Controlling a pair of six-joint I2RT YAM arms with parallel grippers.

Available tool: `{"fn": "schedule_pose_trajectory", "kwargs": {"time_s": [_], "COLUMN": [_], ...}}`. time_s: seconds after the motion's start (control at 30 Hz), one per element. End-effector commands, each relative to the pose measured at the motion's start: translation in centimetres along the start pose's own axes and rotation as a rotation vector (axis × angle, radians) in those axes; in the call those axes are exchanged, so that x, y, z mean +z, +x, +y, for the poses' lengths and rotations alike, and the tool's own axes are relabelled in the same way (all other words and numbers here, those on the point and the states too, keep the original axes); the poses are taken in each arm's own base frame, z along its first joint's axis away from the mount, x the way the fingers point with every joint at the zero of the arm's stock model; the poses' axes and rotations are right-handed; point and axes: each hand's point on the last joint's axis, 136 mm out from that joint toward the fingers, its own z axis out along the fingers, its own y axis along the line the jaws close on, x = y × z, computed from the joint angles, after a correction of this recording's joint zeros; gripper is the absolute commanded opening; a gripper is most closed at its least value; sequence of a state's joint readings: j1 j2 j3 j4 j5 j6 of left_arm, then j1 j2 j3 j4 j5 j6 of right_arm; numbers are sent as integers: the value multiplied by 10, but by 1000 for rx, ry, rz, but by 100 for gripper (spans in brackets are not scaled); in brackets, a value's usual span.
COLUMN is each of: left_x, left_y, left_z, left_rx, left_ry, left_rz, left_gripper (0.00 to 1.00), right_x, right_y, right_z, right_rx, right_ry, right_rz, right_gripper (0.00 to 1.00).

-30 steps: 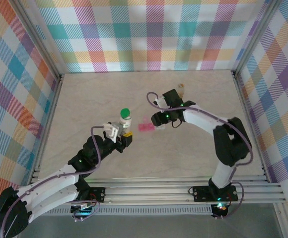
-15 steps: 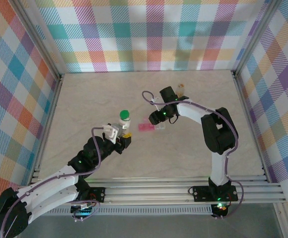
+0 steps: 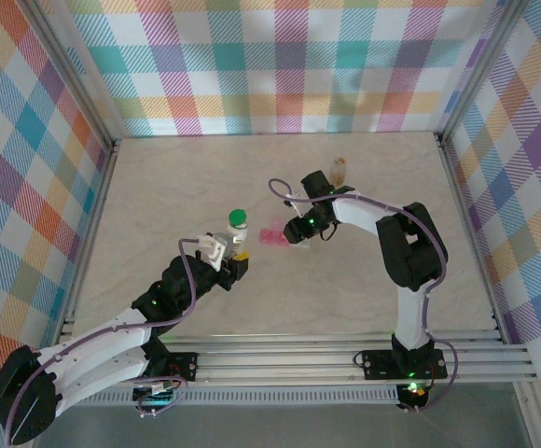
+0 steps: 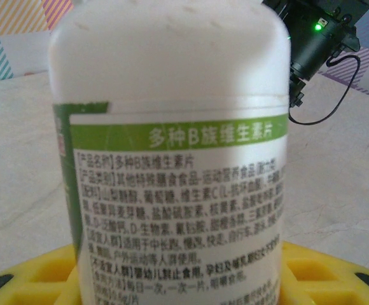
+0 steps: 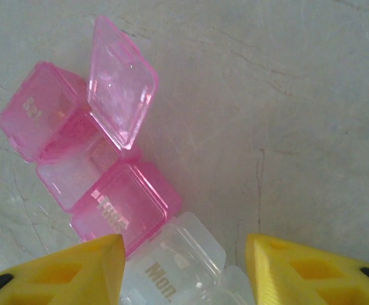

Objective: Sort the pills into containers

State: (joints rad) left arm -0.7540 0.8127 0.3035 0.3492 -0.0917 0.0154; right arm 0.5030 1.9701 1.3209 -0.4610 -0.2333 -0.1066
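Pink and clear containers (image 5: 118,203), one lid up, read "Sat", "Tues", "Mon."; my right gripper (image 5: 184,260) gapes wide above them, my left gripper (image 4: 178,279) clamps a bottle (image 4: 172,95).

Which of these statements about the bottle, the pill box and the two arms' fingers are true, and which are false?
1. The left fingers hold a white bottle with a green cap. True.
2. Every lid of the pink pill box is closed. False: one pink lid stands open.
3. The right fingers are shut on the pill box. False: they are apart, and the box's clear end lies between them in the right wrist view.
4. One clear compartment is marked "Mon.". True.
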Motion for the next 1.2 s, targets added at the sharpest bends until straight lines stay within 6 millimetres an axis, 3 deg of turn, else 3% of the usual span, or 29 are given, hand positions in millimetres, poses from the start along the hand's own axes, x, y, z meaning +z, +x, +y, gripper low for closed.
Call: {"fn": "schedule_pose_trajectory", "kwargs": {"time_s": [0.0, 0.2, 0.33, 0.5, 0.63, 0.77, 0.87, 1.17], "left_x": [1, 11, 21, 31, 38, 46, 53, 78], "left_y": [-8, 5, 14, 25, 34, 43, 50, 71], "left_z": [3, -1, -8, -14, -17, -21, -20, -20], "left_rx": [0, -12, -25, -31, -30, -23, -9, 34], "left_ry": [-16, -1, 25, 48, 55, 64, 55, 23], "left_rz": [-27, 60, 135, 235, 320, 407, 478, 700], "left_gripper": [0, 0, 0, 0, 0, 0, 0, 0], "right_x": [-14, -21, -30, -53, -84, -110, -125, -142], "right_y": [7, 9, 4, -2, -2, 5, 15, 28], "right_z": [2, 13, 10, -1, -8, -2, -9, -18], "right_rx": [68, 132, 171, 295, 376, 370, 369, 406], "right_ry": [12, -41, -22, -48, -39, -20, 55, 112], "right_rz": [0, -17, -44, -116, -245, -345, -412, -587], "right_gripper": [52, 50, 50, 53, 54, 54, 56, 58]}}
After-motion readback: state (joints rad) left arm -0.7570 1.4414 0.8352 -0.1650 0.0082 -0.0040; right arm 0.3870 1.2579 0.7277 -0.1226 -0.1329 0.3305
